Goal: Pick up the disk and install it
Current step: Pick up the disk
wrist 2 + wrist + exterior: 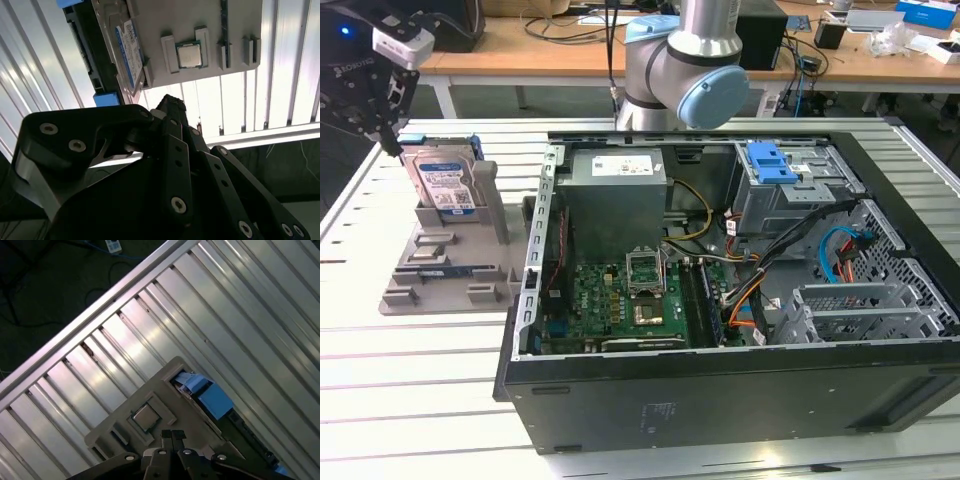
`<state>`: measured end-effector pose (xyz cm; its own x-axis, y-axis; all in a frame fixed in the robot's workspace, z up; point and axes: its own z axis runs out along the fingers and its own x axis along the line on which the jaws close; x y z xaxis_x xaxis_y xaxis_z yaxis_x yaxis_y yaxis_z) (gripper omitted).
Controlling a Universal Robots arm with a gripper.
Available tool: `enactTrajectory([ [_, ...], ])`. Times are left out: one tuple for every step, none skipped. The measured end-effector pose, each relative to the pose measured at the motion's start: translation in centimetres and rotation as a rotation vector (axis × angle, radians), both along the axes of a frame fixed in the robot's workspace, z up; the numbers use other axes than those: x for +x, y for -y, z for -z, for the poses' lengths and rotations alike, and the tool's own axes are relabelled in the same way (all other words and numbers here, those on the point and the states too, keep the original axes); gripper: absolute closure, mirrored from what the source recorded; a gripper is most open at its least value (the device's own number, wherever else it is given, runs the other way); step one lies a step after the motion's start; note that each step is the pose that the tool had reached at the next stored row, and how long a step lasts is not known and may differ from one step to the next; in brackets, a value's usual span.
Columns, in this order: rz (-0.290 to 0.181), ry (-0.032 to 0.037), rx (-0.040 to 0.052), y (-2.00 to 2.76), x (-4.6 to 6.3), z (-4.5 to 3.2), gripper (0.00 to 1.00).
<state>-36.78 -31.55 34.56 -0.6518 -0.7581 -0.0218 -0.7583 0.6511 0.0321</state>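
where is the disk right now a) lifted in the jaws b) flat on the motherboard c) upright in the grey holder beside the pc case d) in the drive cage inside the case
c: the disk stands on edge in the grey holder, outside the case, with the gripper near its top corner.

The disk (442, 182) is silver with a blue-and-white label and blue rails; its holder (440, 275) plain grey. The worktop (410, 400) — pale, striped by slats. Computer case (720, 410) black, motherboard (615, 300) green — the arm (705, 35) silver with a pale-blue cap, the gripper (392, 148) black.
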Motion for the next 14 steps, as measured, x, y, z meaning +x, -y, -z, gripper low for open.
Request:
enactTrajectory([
  [-0.012,0.0,0.0,0.0,0.0,0.0,0.89],
  [-0.026,0.0,0.0,0.0,0.0,0.0,0.89],
  [-0.037,0.0,0.0,0.0,0.0,0.0,0.89],
  [-0.056,0.0,0.0,0.0,0.0,0.0,0.89],
  [-0.07,0.0,0.0,0.0,0.0,0.0,0.89],
  [-0.08,0.0,0.0,0.0,0.0,0.0,0.89],
  [-0.093,0.0,0.0,0.0,0.0,0.0,0.89],
  [-0.103,0.0,0.0,0.0,0.0,0.0,0.89],
  [-0.119,0.0,0.0,0.0,0.0,0.0,0.89],
  [-0.131,0.0,0.0,0.0,0.0,0.0,0.89],
  [-0.151,0.0,0.0,0.0,0.0,0.0,0.89],
  [-0.163,0.0,0.0,0.0,0.0,0.0,0.89],
  [-0.174,0.0,0.0,0.0,0.0,0.0,0.89],
  [-0.186,0.0,0.0,0.0,0.0,0.0,0.89],
])
